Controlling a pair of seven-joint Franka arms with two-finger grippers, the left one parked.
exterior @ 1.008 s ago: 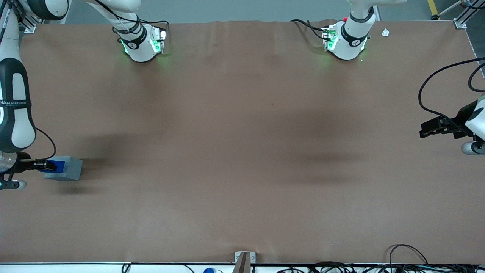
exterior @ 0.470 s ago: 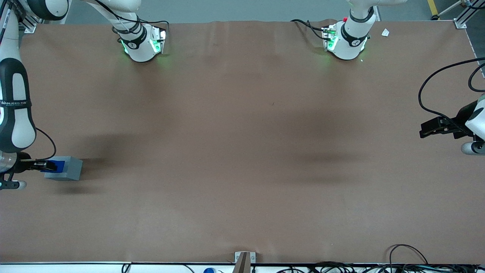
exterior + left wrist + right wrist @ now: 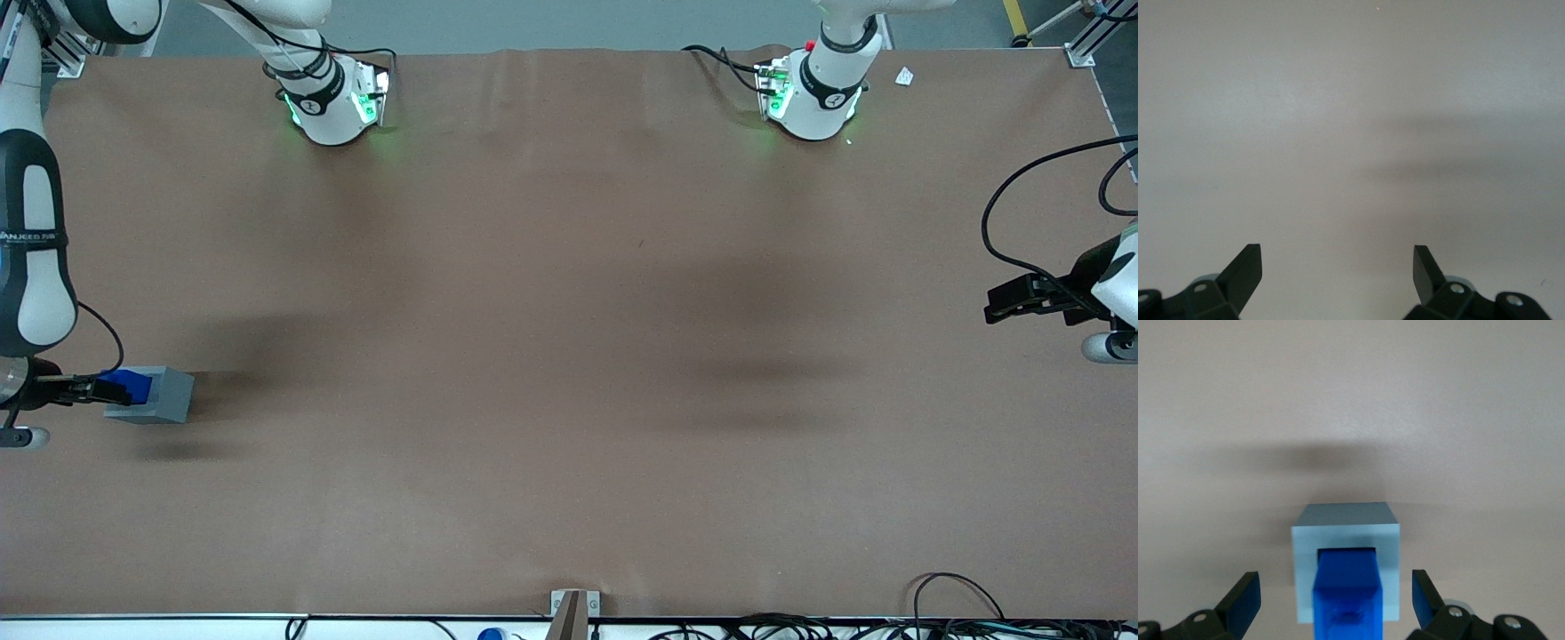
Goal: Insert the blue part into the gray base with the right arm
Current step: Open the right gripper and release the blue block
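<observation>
At the working arm's end of the table, near the edge of the brown table cover (image 3: 569, 356), the gray base (image 3: 164, 402) sits flat with the blue part (image 3: 127, 385) standing in its top recess. The right wrist view shows the part's foot inside the square opening, the gray rim visible around it on three sides. The right arm (image 3: 31, 258) reaches down there — the gripper (image 3: 89, 389) hangs directly over the part, and in the wrist view its fingers (image 3: 1238, 603) stand wide to either side of the blue block, clear of it, holding nothing. Judgement: insertion looks essentially done, part released; what remains is likely only to confirm it is fully seated and lift away. How deep it sits cannot be told from here. Orientation — the part's long axis runs vertical, upward out of the base toward the wrist camera, squared with the recess, no evident tilt.
</observation>
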